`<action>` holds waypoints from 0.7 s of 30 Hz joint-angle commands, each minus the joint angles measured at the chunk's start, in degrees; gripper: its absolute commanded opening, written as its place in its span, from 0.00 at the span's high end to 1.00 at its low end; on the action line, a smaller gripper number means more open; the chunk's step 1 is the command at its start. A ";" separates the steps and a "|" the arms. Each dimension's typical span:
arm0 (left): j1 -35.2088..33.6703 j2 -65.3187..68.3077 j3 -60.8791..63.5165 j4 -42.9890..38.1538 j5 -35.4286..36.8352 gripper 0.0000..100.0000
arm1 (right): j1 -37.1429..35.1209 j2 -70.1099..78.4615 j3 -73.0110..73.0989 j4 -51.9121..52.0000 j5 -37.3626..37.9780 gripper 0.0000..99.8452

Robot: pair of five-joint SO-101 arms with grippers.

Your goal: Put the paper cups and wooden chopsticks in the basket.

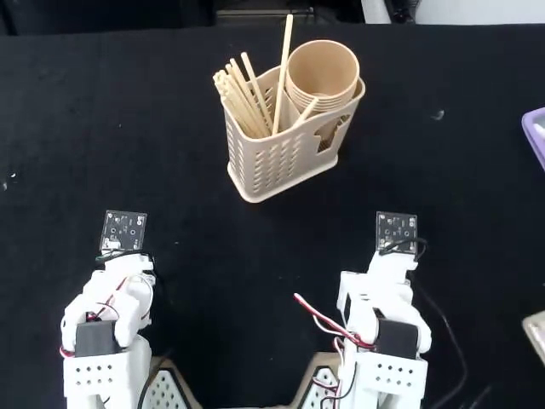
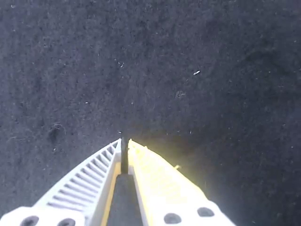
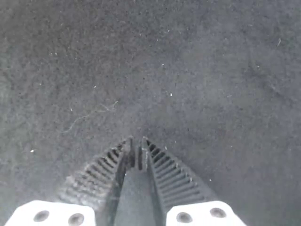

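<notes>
A cream slotted basket point(image 1: 281, 153) stands on the black table at the back centre. Several wooden chopsticks point(image 1: 247, 98) lean in its left compartment, one sticking up taller than the rest. A stack of paper cups point(image 1: 322, 75) sits in its right compartment. Both arms are folded back at the near edge, far from the basket. My left gripper point(image 2: 124, 141) is shut and empty over bare black cloth. My right gripper point(image 3: 137, 141) is likewise shut, with nothing between its fingers.
A purple object point(image 1: 536, 132) pokes in at the right edge, and a pale object point(image 1: 536, 332) lies at the lower right edge. Black cloth stretches between the arms and the basket.
</notes>
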 commanded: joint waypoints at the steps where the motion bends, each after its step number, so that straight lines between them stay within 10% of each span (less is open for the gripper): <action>1: 0.22 0.26 1.27 0.26 -0.53 0.97 | -0.79 -5.41 -0.13 0.35 0.35 0.96; 21: 0.22 0.26 1.27 0.26 -0.53 0.97 | -10.55 -5.49 -0.13 0.44 0.35 0.96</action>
